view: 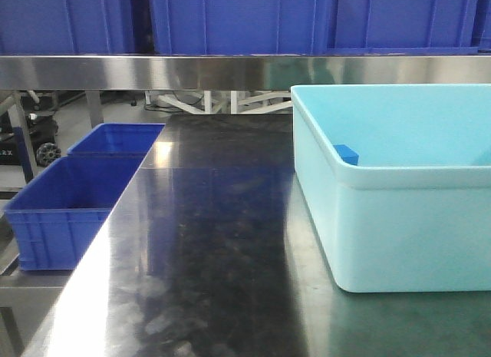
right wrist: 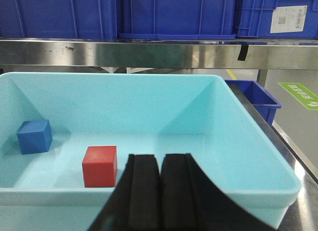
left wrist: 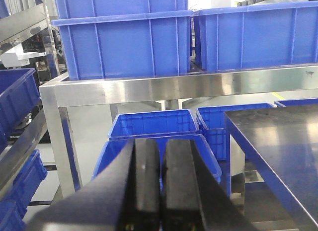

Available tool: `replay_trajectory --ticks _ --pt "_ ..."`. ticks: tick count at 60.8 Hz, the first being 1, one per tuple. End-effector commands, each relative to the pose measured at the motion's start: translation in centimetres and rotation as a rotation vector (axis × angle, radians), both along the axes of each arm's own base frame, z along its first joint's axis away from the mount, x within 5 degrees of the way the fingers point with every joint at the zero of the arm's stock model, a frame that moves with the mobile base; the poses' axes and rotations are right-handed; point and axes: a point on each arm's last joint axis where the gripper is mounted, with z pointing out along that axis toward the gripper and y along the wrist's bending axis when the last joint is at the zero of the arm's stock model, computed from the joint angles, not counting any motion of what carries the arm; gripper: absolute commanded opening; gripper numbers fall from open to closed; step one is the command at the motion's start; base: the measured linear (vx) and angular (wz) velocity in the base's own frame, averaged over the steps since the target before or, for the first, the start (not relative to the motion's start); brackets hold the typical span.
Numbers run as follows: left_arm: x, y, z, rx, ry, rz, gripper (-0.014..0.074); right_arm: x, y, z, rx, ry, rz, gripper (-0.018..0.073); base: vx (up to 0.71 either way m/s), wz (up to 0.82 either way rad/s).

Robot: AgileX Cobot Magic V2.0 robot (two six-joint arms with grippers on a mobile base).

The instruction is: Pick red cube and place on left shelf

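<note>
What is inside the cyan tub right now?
A red cube and a blue cube sit apart on the floor of the tub. The right hand covers part of the near floor.

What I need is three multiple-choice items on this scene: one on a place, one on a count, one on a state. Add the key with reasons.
1. Where does the red cube lie?
A. inside the pale cyan tub
B. on the steel rail
C. in a dark-blue crate

2. How many cubes lie in the tub?
A. one
B. two
C. three

3. How does the right gripper stand?
A. shut on the red cube
B. wide open
C. shut, holding nothing

Key:
1 A: the right wrist view shows it on the tub's floor.
2 B: only the red cube and the blue cube lie there.
3 C: the pads sit together, with the red cube apart from them, on the tub's floor.
</note>
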Motion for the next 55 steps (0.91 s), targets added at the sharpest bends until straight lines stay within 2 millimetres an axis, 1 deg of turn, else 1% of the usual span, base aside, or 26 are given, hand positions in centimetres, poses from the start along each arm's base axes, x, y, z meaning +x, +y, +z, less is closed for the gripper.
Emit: replay_trajectory --ticks 1,55 --pt "0.09 0.05 -0.03 -0.008 -0.054 0.005 0.0106 -0.31 0.05 1.76 -0.01 -0.135 0.002 0.0052 0.0 0.0" --pt "0.09 0.05 -0.03 -0.008 -0.054 0.005 0.0106 -0.31 0.05 1.76 -0.01 -0.135 0.002 0.0052 0.0 0.0"
